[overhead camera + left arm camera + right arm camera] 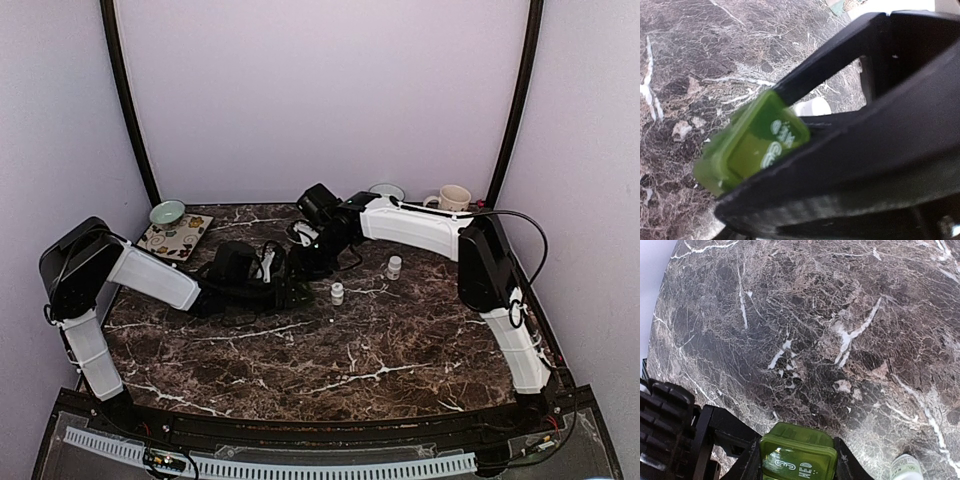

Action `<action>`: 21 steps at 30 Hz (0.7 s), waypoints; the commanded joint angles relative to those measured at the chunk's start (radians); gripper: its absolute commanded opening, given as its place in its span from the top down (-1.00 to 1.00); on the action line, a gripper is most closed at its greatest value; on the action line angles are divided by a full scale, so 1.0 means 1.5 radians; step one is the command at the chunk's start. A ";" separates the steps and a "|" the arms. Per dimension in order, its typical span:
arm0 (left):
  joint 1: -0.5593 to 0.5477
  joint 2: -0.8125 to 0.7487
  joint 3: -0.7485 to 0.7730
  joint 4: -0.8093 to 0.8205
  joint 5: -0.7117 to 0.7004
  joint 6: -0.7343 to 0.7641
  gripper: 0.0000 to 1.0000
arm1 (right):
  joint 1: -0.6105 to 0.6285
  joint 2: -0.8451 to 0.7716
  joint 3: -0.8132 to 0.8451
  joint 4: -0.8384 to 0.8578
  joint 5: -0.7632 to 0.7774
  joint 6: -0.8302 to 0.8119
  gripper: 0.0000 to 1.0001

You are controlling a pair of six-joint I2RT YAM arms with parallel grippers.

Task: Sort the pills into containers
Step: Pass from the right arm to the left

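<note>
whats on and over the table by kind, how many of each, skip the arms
white pill bottles: 2
bowls: 2
mug: 1
patterned plate: 1
green pill box: 1
total: 7

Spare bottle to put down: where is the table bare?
The near half of the table, in front of the two bottles, is bare. Crowded: the middle, where both grippers meet at the green box, and the back edge with bowls, tile and mug.
</note>
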 commanded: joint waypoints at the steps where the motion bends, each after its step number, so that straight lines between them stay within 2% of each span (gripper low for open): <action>1: 0.003 -0.021 0.010 -0.016 0.008 0.013 -0.11 | 0.002 -0.046 -0.013 0.027 -0.010 0.008 0.74; 5: 0.003 -0.033 0.003 -0.013 0.002 0.013 0.09 | 0.003 -0.049 -0.019 0.032 -0.012 0.009 0.74; 14: 0.004 -0.041 -0.012 0.013 0.018 0.001 0.32 | 0.003 -0.060 -0.029 0.040 -0.015 0.011 0.73; 21: 0.004 -0.060 -0.016 0.019 0.032 -0.004 0.44 | 0.003 -0.068 -0.044 0.051 -0.009 0.011 0.46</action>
